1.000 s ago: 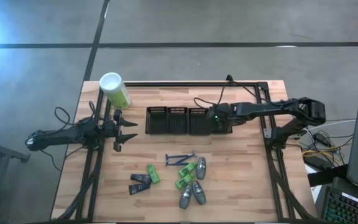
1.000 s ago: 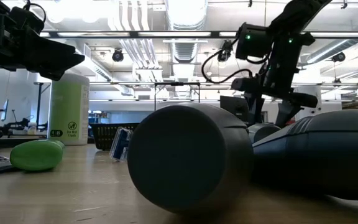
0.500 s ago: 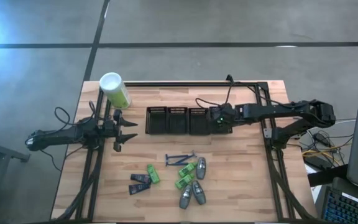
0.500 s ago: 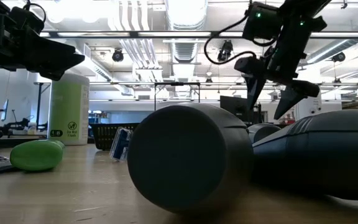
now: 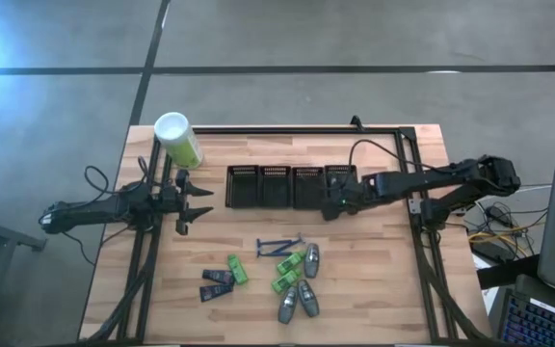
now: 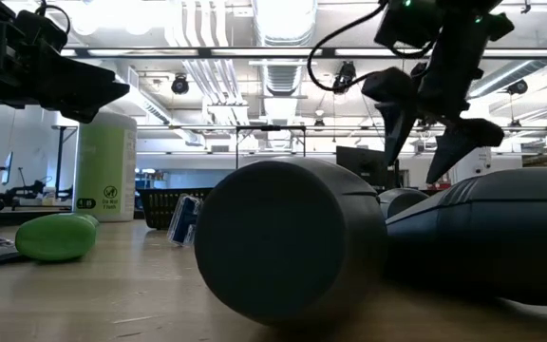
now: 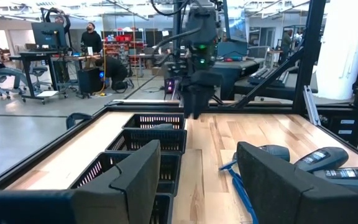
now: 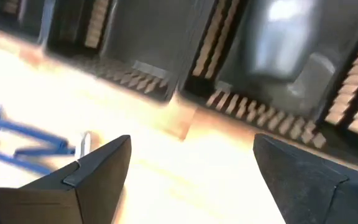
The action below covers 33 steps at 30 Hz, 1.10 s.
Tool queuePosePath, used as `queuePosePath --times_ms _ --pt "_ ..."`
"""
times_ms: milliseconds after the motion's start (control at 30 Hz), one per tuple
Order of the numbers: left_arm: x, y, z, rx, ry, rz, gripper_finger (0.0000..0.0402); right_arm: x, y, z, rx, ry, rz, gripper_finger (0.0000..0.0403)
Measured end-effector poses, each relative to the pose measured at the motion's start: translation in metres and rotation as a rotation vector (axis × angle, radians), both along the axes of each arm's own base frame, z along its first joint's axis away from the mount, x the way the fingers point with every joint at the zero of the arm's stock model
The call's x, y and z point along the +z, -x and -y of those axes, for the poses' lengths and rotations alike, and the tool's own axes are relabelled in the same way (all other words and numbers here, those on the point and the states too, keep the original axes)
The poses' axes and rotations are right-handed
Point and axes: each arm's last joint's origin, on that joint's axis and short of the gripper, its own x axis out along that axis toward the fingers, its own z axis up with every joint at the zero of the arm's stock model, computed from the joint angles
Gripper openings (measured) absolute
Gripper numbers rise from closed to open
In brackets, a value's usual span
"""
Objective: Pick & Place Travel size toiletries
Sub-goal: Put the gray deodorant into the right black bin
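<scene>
From above, the right pincer [image 5: 330,207] hangs at the near edge of the black mesh bins [image 5: 276,186], fingers spread and holding nothing. The left pincer [image 5: 200,204] waits left of the bins, partly open and empty. The toiletries [image 5: 297,280] lie scattered on the tabletop [image 5: 374,289] nearer the front (razors [image 5: 279,245] closest to the bins).

At table height, the right pincer [image 6: 424,128] hangs clear above grey bottles [image 6: 288,239].

The left wrist shows a grey bottle [image 7: 161,127] in one bin.

The right wrist shows spread fingers [image 8: 98,165] above bins.
</scene>
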Motion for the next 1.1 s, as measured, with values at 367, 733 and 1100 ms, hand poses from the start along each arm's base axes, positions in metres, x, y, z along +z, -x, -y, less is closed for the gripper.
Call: queuePosePath --times_ms 367,733,1100 --pt "0.0 0.0 0.0 0.0 0.0 0.0 0.0218 0.001 -0.001 -0.03 0.029 -0.044 0.025 0.0315" --pt "0.0 0.0 0.0 0.0 0.0 0.0 0.0218 0.005 -0.008 -0.049 0.089 -0.062 0.146 0.0342" --pt "0.0 0.0 0.0 0.0 0.0 0.0 0.0218 -0.001 -0.016 -0.056 0.074 -0.14 0.319 0.0324"
